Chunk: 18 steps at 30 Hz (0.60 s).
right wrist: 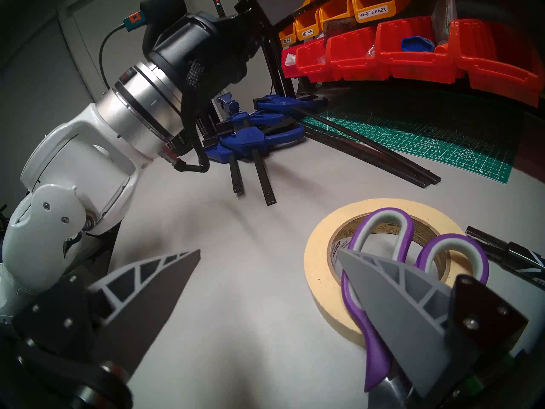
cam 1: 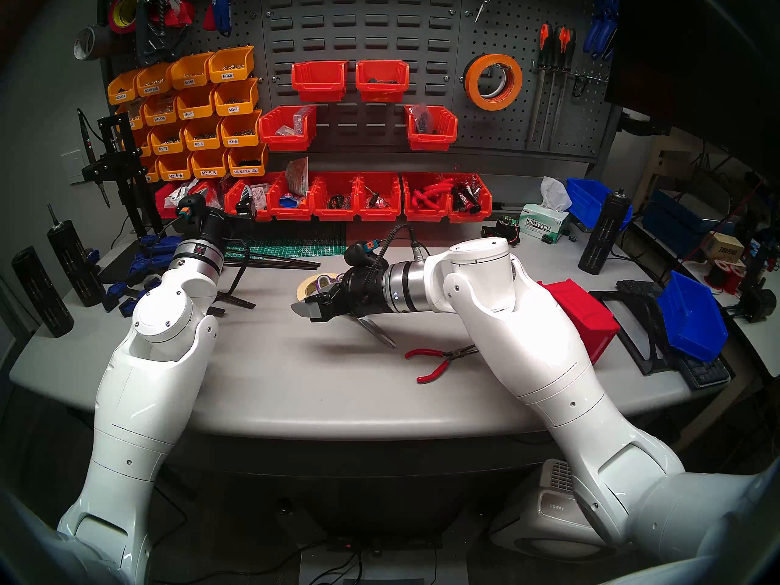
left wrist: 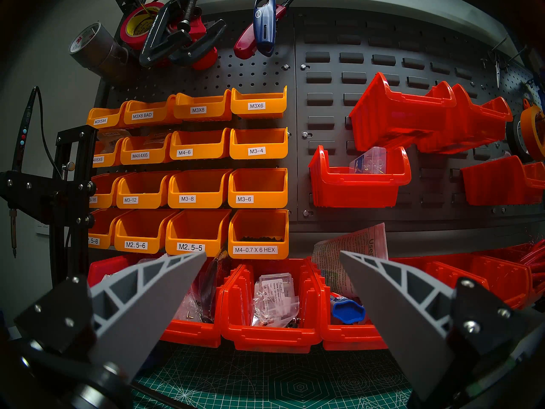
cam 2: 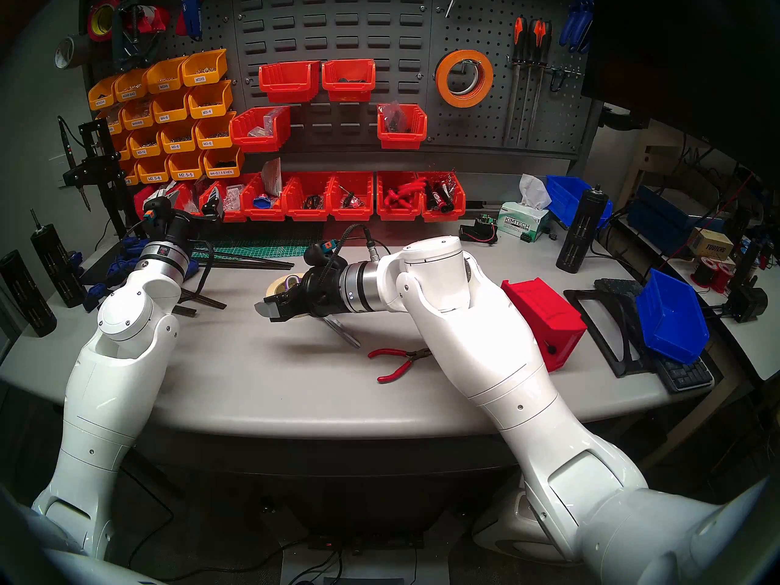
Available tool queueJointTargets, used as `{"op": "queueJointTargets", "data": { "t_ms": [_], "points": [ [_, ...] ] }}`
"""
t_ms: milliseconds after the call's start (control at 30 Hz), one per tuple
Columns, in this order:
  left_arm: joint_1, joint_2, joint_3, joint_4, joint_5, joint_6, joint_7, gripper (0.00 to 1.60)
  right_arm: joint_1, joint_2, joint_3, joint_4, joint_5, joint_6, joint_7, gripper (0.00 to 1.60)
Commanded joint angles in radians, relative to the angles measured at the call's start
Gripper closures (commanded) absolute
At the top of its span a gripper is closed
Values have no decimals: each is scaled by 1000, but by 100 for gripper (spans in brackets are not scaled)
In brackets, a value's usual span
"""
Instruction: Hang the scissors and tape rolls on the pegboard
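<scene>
One roll, the orange tape roll (cam 1: pixel 494 81), already hangs on the pegboard (cam 1: pixel 523 120); a black roll shows behind it in the left wrist view. The scissors (right wrist: pixel 380 269) lie on the bench (cam 1: pixel 261 373) with their purple handles resting on the cream masking-tape roll (right wrist: pixel 321 269), blades pointing away from it. The right gripper (right wrist: pixel 265 284) stands wide apart beside that roll, holding nothing; the left gripper (left wrist: pixel 272 259), also apart and empty, faces the yellow bins (left wrist: pixel 200 190).

The scissors look stiff and fairly light, with slick steel blades; the handles offer the surest hold, I judge. Readable labels: "M3X6", "M4-0.7 X 6 HEX", "KIMTECH", "3M".
</scene>
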Motion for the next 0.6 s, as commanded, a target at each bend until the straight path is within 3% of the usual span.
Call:
{"op": "queueJointTargets", "data": {
  "t_ms": [0, 567],
  "points": [
    [-30, 1, -13, -29, -2, -12, 2, 0, 43, -24, -1, 0, -7, -26, 1, 0],
    [-30, 1, -13, -29, -2, -12, 2, 0, 38, -41, 4, 16, -33, -45, -32, 0]
  ]
}}
